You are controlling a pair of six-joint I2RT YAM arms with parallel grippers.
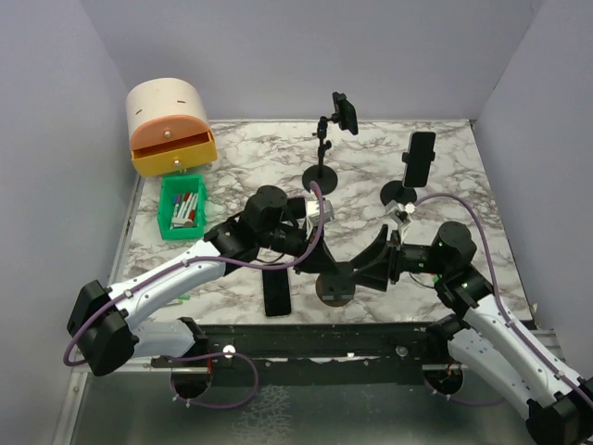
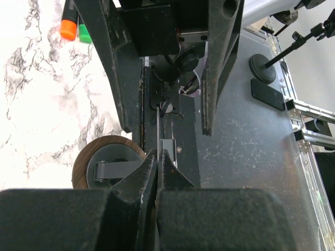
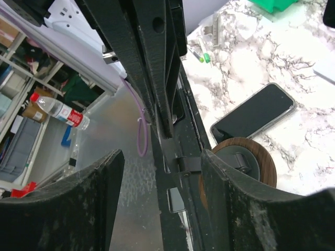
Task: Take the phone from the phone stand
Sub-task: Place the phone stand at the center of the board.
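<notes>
Claws of two robot arms meet tip to tip at the near edge of a marble counter, well above the round wooden-brown base of a phone stand. The left claw is pressed together, its fingers leaving no gap. A thin dark strip runs up from their tips, though whether anything is pinched there cannot be told. The right claw stands spread, its two fingers wide on either side of the dark upright parts between them and touching nothing that shows.

The phone lies flat on the counter, dark face up, just beside the base on the left arm's side — off the stand and in neither claw.

Farther back on the left sits a green bin of markers. Beyond the arms, two more stands rise from round black bases. One toward the right holds a second phone upright, and a taller one near the middle carries an empty phone holder tilted at its top. At the far left corner stands a cream drawer box with a yellow drawer at its foot.
</notes>
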